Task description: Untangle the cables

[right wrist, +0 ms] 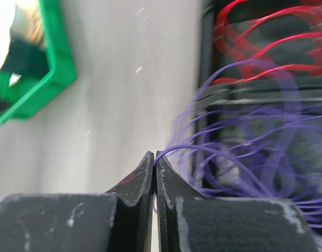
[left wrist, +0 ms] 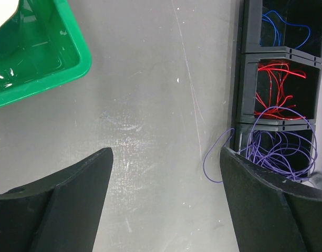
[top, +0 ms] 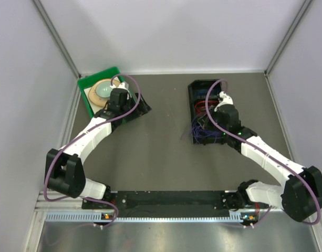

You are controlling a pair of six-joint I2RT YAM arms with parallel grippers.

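The cables lie in a black divided box (top: 193, 105) at the right: blue cables (left wrist: 284, 29) in the far cell, red cables (left wrist: 276, 84) in the middle, purple cables (left wrist: 279, 152) in the near one. One purple loop (left wrist: 208, 163) spills over the box wall onto the table. My right gripper (right wrist: 154, 154) sits at the box's near left corner (top: 201, 132), shut on a purple cable (right wrist: 213, 149) that arcs from its tips into the purple bundle. My left gripper (left wrist: 166, 152) hovers wide open over bare table beside the green tray (top: 141, 109), with nothing between its fingers.
A green tray (top: 90, 86) holding a round plate and a pale bowl (top: 103, 90) stands at the back left, just behind my left wrist. Grey walls close in the table on three sides. Bare table lies between the tray (left wrist: 40, 79) and the box (left wrist: 239, 79).
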